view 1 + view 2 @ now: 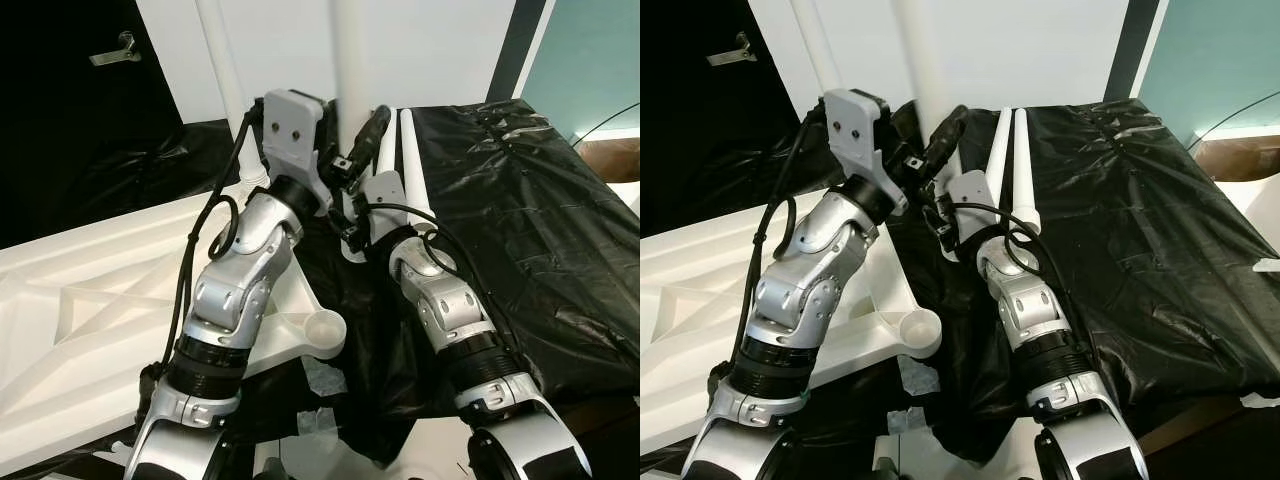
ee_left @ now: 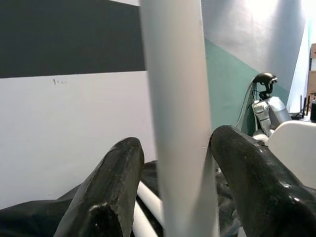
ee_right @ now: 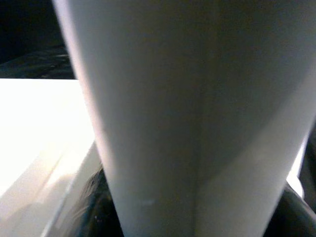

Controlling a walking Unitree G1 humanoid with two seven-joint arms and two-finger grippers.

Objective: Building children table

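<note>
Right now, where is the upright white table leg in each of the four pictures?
Left eye: upright white leg, top centre.
Right eye: top, left of centre.
Left wrist: centre, running top to bottom.
Right wrist: close up, mid-picture.
Shared landmark: two spare legs lying on black sheeting.

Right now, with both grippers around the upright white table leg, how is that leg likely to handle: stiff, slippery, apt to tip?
The upright white leg looks like smooth, rigid plastic tubing, so probably stiff but slippery against the left gripper fingers. It is tall and slender, so likely to tip if released unseated. The spare legs on the black sheet are round and would probably roll.
</note>
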